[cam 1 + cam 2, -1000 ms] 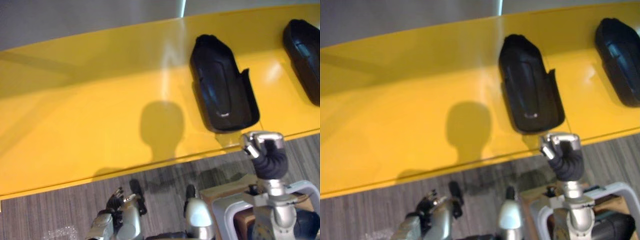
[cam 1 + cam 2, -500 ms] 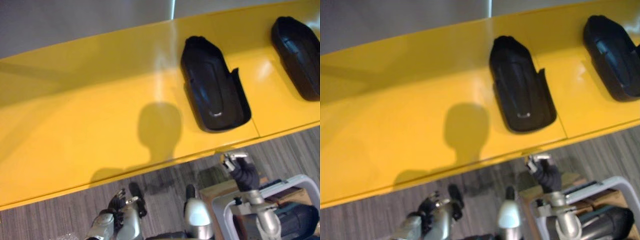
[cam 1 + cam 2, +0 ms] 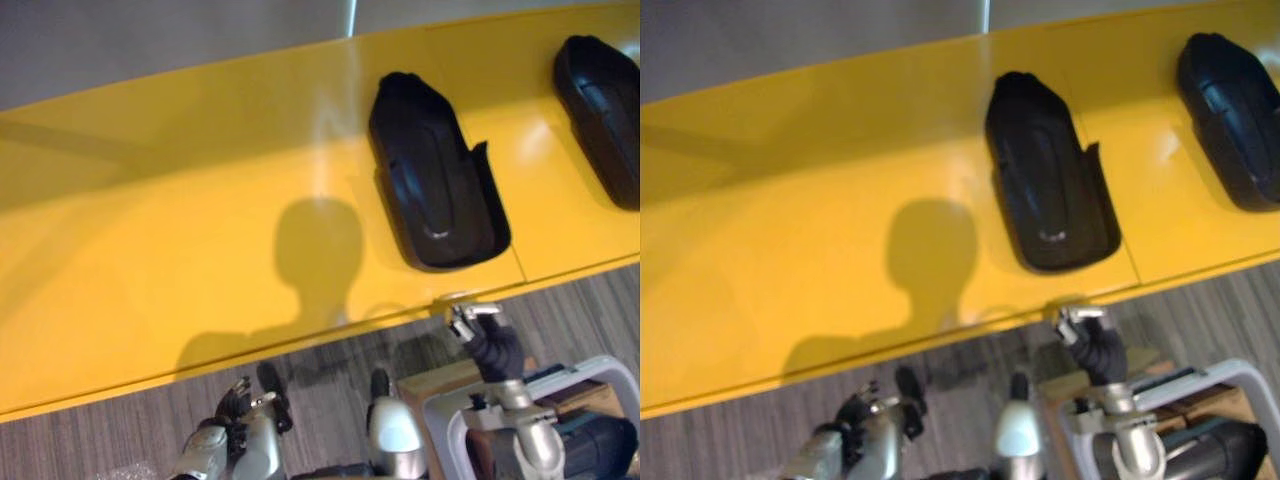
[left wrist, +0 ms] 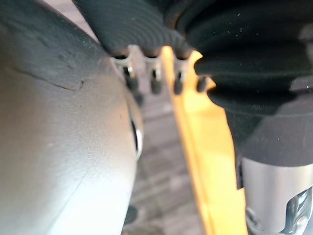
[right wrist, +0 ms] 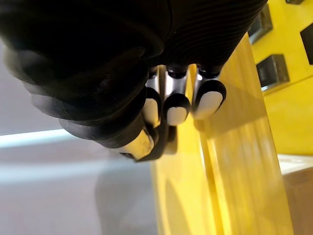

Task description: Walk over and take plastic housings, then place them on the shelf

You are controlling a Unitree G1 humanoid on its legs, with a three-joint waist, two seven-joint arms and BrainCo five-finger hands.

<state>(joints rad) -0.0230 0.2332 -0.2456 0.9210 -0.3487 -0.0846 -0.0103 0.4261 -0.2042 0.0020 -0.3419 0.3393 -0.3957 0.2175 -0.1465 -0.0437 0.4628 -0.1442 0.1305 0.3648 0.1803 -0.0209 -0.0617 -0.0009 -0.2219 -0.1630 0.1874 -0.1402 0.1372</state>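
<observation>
Right hand (image 3: 478, 325) has dropped back since a second ago from the front lip of the yellow shelf (image 3: 200, 250). It now sits at lower right, just under that lip, with the forearm upright. Its wrist view shows fingers (image 5: 177, 108) curled close together, holding nothing. Left hand (image 3: 235, 400) hangs low at bottom left, its fingers (image 4: 155, 83) loosely straight. One black plastic housing (image 3: 435, 175) lies on the shelf right of centre, and a second housing (image 3: 600, 115) lies at the upper right edge. The right wrist view adds dark rectangular openings (image 5: 271, 71) in a yellow panel.

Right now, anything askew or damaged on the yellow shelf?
Nothing stands out. The nearer housing and the far-right housing lie flat on the yellow shelf, slanted alike. No damage or spill visible.
</observation>
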